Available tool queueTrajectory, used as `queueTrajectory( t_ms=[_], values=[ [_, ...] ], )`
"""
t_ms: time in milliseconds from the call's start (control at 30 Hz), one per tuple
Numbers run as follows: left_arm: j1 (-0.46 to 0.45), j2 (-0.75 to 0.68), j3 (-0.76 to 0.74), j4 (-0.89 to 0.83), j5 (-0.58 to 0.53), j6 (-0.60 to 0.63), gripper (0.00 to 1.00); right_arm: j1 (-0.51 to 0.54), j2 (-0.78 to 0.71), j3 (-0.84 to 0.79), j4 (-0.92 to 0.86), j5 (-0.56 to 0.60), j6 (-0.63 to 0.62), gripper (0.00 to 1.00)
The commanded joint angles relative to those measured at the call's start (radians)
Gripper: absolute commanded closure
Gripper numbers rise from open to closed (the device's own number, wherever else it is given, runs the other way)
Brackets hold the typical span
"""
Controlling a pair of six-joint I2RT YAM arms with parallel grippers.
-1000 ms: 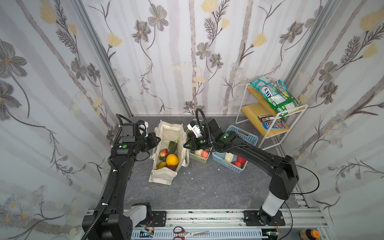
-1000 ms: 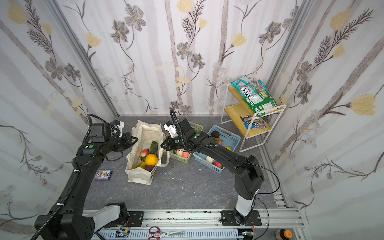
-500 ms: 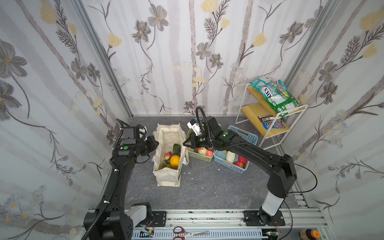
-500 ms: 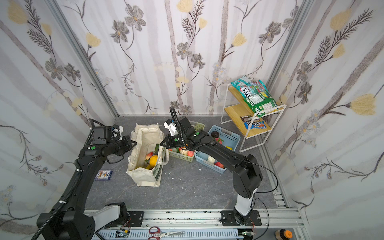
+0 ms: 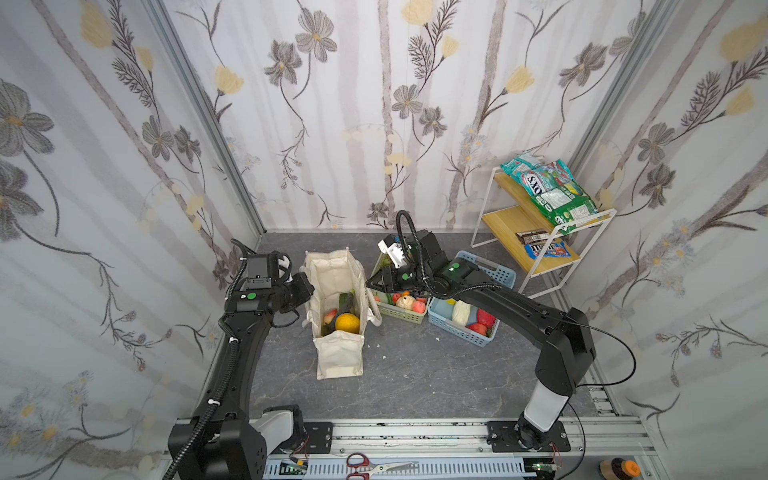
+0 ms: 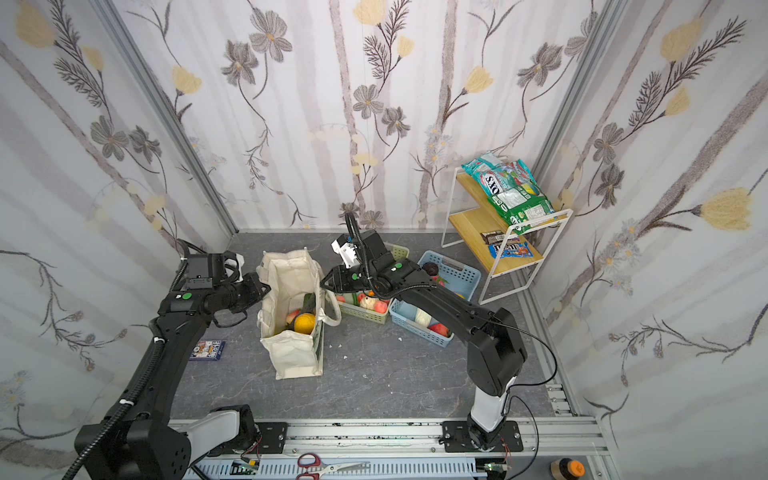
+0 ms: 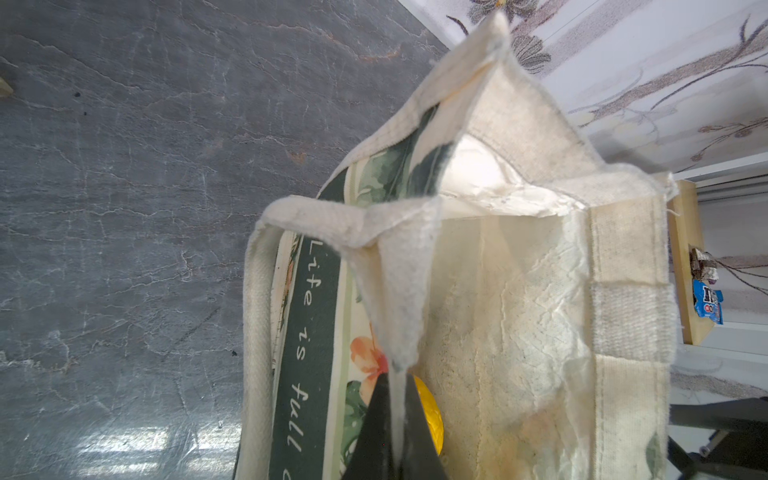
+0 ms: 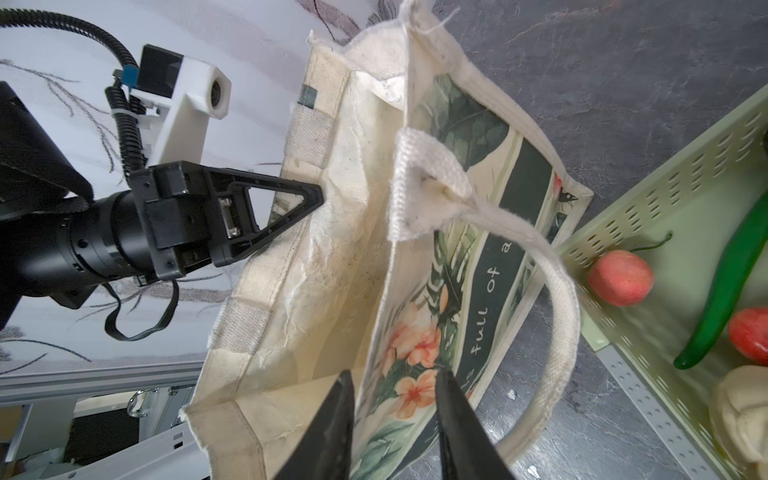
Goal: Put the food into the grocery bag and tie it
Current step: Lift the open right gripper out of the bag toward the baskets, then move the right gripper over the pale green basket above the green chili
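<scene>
The cream grocery bag [image 5: 337, 358] [image 6: 293, 353] stands upright mid-floor, mouth open. Inside it lies food: a yellow-orange fruit [image 5: 347, 323] [image 6: 304, 323], a green piece and a red piece. My left gripper [image 5: 309, 289] [image 7: 397, 376] is shut on the bag's left rim, a fold of canvas [image 7: 399, 291] pinched between its fingers. My right gripper [image 5: 368, 285] [image 8: 392, 374] is open, its jaws either side of the bag's printed right wall [image 8: 453, 266] with a gap. A handle [image 8: 559, 291] hangs loose outside. More food fills the green basket [image 5: 407, 318] and the blue basket [image 5: 469, 336].
A white wire shelf [image 5: 540, 253] at the back right carries snack packets [image 5: 552, 191] and candy bars. A small card pack [image 6: 208, 348] lies on the floor by the left arm. Scissors [image 5: 374, 471] rest on the front rail. Walls enclose three sides.
The bag has moved right and risen from leaning to upright, and its mouth is about as wide as before. My right gripper has opened off the rim; the left keeps its pinch.
</scene>
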Motion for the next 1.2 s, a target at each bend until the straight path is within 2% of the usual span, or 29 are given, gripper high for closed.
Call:
queueTrajectory(
  t_ms=[0,67,133,300,400,500,833,1167],
  values=[
    [0.004,0.001,0.002,0.013,-0.01,0.005,0.9,-0.006,-0.019,0.0,0.02,0.004,-0.008,0.62],
    [0.007,-0.001,0.006,0.011,-0.013,0.008,0.9,-0.012,-0.027,-0.001,0.016,0.006,-0.009,0.62],
    [0.008,-0.001,0.012,0.005,-0.02,0.013,0.83,-0.018,-0.033,0.001,0.013,0.008,-0.013,0.6],
    [0.009,-0.001,0.019,-0.007,-0.026,0.024,0.75,-0.035,-0.041,0.001,-0.007,0.04,-0.028,0.57],
    [0.01,0.001,0.019,-0.009,-0.029,0.026,0.74,-0.047,-0.041,-0.001,-0.021,0.054,-0.039,0.55],
    [0.009,0.001,0.025,-0.018,-0.039,0.031,0.68,-0.055,-0.043,0.001,-0.045,0.085,-0.058,0.5],
    [0.008,0.003,0.046,-0.044,-0.069,0.048,0.61,-0.078,-0.051,-0.014,-0.111,0.221,-0.111,0.45],
    [0.006,0.004,0.066,-0.053,-0.082,0.033,0.6,-0.087,-0.009,-0.001,-0.167,0.387,-0.159,0.43]
  ],
)
